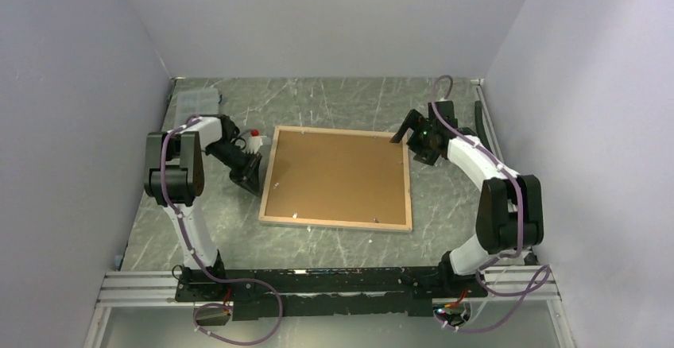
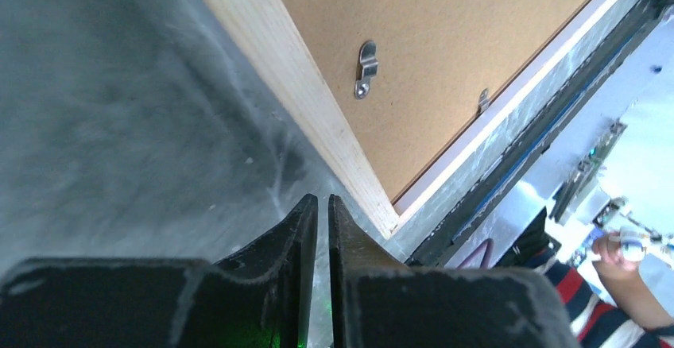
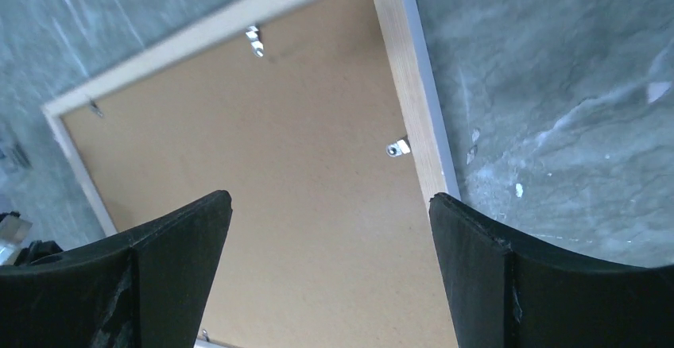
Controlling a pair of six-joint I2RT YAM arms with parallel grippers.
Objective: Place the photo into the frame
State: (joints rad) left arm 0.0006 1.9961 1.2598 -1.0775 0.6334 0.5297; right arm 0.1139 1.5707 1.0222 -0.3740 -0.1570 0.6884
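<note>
One frame [image 1: 334,224] lies flat near the middle of the tabletop [image 1: 342,98], back side up, so you are looking at its light wood border with the brown backing board [image 1: 338,175] sitting inside it. Small metal clips [image 2: 366,68] stand along the inner edge of the border, over the board. From the right wrist view you can also see a thin pale edge on the outer side of the wood.

Your left hand [image 1: 248,175] sits low just beside the frame's left edge, roughly halfway along it. Its two fingers [image 2: 278,237] are drawn almost together, with only a thin slit between them, and nothing is caught in that slit. They point along the tabletop next to the wood border and do not grip it.

Your right hand [image 1: 407,145] hangs over the frame's far right corner. Its fingers [image 3: 183,245] are spread as wide as they go and hold nothing. Between them you see the board, the right border and one clip [image 3: 397,148].

Farther out, a clear plastic box [image 1: 195,100] rests at the far left of the tabletop, well apart from the frame.
</note>
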